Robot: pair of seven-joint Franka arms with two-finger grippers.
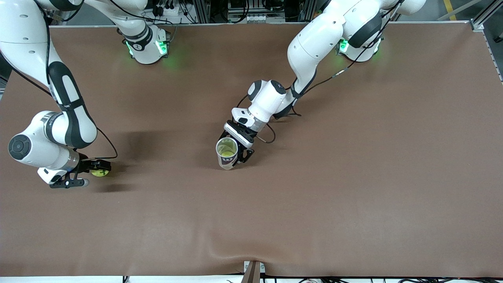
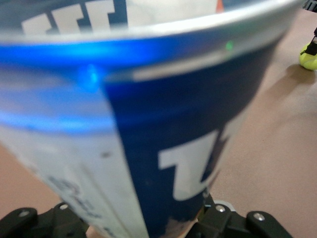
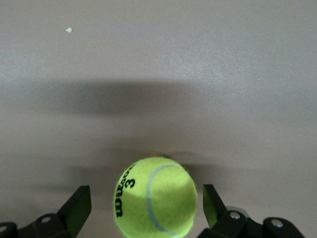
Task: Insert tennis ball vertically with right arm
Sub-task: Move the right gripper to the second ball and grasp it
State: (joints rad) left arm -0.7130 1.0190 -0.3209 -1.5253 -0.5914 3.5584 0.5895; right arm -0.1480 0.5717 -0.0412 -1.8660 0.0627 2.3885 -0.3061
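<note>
Right gripper point(image 1: 92, 175) low at right arm's end of table, fingers apart either side of tennis ball point(image 1: 100, 172) — not yet clamped; ball on table point(image 1: 353, 177), gaps visible both sides in right wrist view point(image 3: 157, 197).

Left gripper point(image 1: 239, 151) clamped on upright ball can point(image 1: 227, 153) near table centre, mouth open upward; ball at about 9 o'clock from can, well apart.

Risks:
- Off-centre closing — ball rolls or squirts out.
- Shallow pinch — ball slips in carry.
- Poor alignment over mouth — ball hits rim, bounces off.

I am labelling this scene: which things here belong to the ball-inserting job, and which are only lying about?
Job things: tennis ball between the open right gripper fingers; ball can, upright, held by the left gripper.

Lying about: only the brown table beneath.
</note>
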